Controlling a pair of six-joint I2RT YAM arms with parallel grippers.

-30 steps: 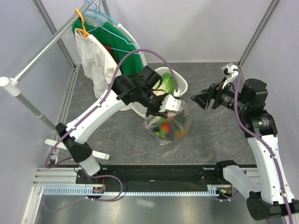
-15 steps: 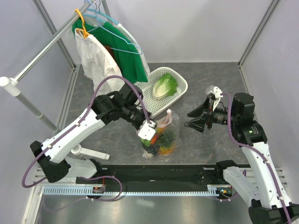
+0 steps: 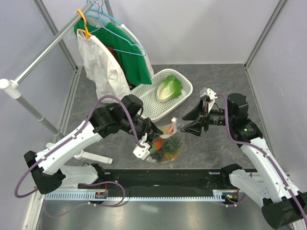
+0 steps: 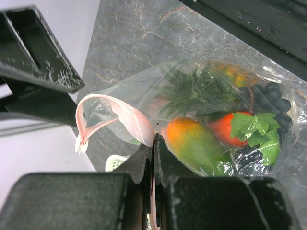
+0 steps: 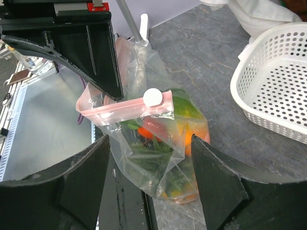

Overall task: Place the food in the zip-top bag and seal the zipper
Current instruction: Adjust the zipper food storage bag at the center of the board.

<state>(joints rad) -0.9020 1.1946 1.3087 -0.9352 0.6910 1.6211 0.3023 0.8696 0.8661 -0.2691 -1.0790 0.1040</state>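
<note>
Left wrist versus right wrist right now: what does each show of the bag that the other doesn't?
Left wrist only: the zipper strip's loop beyond the left gripper, and the grape bunch. Right wrist only: the white slider on the strip, the open right gripper straddling the zip-top bag, the white basket. Both: the left gripper shut on the pink strip, the orange fruit and greens inside.
</note>
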